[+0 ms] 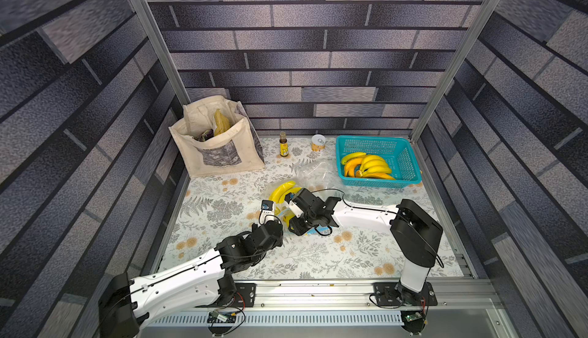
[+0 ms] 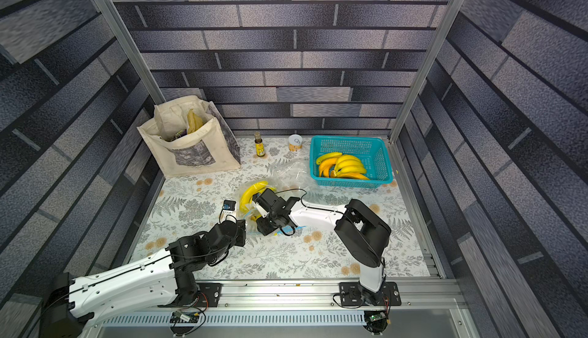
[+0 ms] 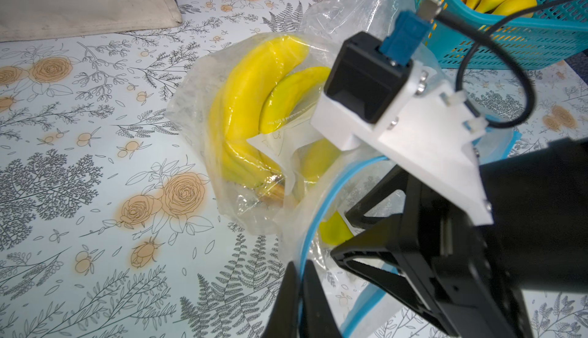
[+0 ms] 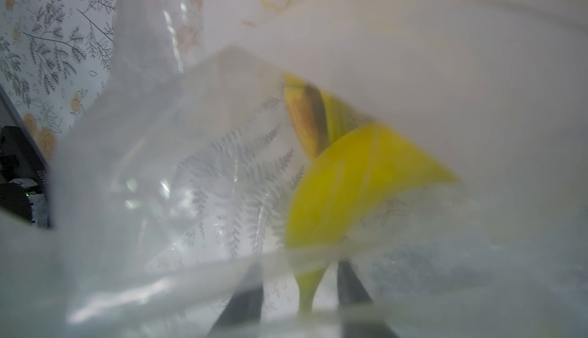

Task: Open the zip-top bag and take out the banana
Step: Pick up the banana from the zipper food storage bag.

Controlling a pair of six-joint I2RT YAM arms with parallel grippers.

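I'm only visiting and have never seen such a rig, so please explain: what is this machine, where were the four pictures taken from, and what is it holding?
This is a robot: two arms fixed to a table, each ending in a two-fingered gripper. Two pictures look down from overhead and are nearly alike; the other two come from cameras on the wrists. On the flowered table stand a tote bag, a small bottle, a can and a blue basket holding a bunch of bananas. In the middle lies a clear zip-top bag with bananas inside. The left gripper is shut on the bag's blue-edged mouth. The right gripper sits in that mouth, jaws apart around a banana's end, not closed on it.
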